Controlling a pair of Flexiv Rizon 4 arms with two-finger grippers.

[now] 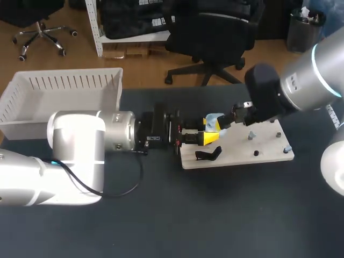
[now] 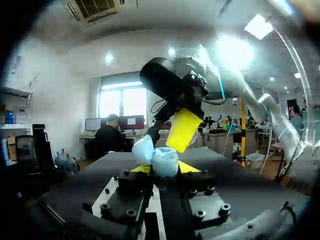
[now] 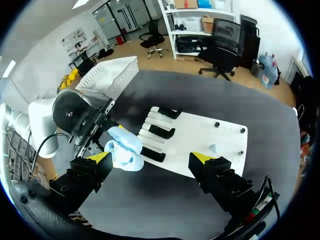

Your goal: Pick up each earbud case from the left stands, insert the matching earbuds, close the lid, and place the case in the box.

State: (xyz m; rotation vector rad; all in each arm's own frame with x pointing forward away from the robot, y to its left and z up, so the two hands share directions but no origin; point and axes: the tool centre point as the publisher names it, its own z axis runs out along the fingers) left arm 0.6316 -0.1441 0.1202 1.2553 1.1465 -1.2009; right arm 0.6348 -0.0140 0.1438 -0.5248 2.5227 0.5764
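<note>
A light blue earbud case (image 1: 214,122) with its lid up is held above the left end of the white stand board (image 1: 242,156). My left gripper (image 1: 208,130) is shut on it from both sides; in the left wrist view the case (image 2: 159,159) sits between the yellow tips of that gripper (image 2: 165,169). My right gripper (image 1: 232,118) hangs just right of the case, open and holding nothing. In the right wrist view this gripper (image 3: 151,157) is spread wide, the case (image 3: 125,148) near one fingertip. A small pale earbud (image 3: 212,148) lies on the board (image 3: 200,131).
The white box (image 1: 64,86) stands at the back left. Black stands (image 3: 162,131) line the board's left end, and one black stand (image 1: 208,155) sits under the held case. Small pegs (image 1: 251,136) rise from the board's right half.
</note>
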